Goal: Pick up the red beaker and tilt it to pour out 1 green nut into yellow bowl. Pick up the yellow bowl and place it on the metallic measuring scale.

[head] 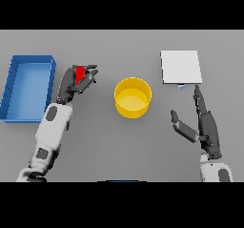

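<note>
Red beaker [80, 72] clamped in curled left hand [76, 82] just left of the yellow bowl [133, 97], blue tray [27, 87] further left of the bowl, white metallic scale [180, 67] to the bowl's upper right, right hand [204, 124] right of the bowl, fingers straight, apart, holding nothing.

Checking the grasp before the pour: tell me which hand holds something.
The left hand, its fingers curled round the red beaker. The right hand is open and empty, below the metallic measuring scale.
</note>
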`<state>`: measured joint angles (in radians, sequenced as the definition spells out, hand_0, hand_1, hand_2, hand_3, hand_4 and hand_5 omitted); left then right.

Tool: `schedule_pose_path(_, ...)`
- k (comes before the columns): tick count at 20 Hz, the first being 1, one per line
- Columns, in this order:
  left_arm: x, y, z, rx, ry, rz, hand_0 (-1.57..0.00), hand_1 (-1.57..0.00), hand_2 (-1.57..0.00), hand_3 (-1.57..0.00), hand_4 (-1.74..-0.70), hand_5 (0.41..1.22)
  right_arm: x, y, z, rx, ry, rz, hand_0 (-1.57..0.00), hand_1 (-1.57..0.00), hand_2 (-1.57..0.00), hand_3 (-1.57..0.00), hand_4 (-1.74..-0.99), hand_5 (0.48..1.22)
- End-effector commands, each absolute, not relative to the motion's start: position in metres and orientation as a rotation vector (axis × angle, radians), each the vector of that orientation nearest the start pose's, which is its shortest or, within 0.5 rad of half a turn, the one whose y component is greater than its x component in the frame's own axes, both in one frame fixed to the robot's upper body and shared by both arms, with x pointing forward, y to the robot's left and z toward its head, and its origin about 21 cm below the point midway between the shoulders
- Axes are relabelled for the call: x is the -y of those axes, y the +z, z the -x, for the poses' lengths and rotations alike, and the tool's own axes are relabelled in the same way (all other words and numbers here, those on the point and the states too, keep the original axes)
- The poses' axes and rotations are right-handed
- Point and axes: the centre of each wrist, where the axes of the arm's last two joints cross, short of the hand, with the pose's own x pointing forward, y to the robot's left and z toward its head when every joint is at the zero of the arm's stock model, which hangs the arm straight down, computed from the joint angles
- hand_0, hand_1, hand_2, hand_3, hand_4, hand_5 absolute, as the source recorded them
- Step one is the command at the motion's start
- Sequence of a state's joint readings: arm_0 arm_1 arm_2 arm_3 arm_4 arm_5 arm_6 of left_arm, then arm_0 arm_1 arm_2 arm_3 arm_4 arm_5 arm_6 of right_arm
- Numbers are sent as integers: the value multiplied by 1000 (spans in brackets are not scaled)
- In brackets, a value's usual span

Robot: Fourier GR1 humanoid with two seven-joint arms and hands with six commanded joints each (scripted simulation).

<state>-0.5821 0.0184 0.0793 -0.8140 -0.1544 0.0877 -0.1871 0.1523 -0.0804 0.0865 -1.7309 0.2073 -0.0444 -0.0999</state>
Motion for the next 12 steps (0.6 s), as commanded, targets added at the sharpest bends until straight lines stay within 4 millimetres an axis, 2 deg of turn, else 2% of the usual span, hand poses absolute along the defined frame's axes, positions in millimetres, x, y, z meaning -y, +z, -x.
schedule_pose_path(1,-180,-19,-374,1558,-222,-83,-1473,-1477,-1481,-1446,-1620,1140,235,10,-213,1689,224,213,1,1,1,1,-1260,643)
schedule_pose_path(5,-177,-7,-374,1631,-165,-78,-1531,-1533,-1534,-1520,-1692,1118,235,6,-210,1684,248,227,1,1,1,1,-1259,647)
schedule_pose_path(7,-176,8,-375,1665,-205,-101,-1545,-1546,-1547,-1538,-1709,1114,236,9,-212,1696,251,233,1,1,1,1,-1263,652)
schedule_pose_path(8,-177,14,-374,1682,-241,-111,-1551,-1551,-1552,-1545,-1716,1114,231,10,-211,1714,254,227,1,1,1,1,-1263,654)
schedule_pose_path(12,-167,44,-379,1652,-507,-211,-1563,-1563,-1563,-1560,-1731,1124,236,10,-211,1692,268,245,1,1,1,1,-1253,666)
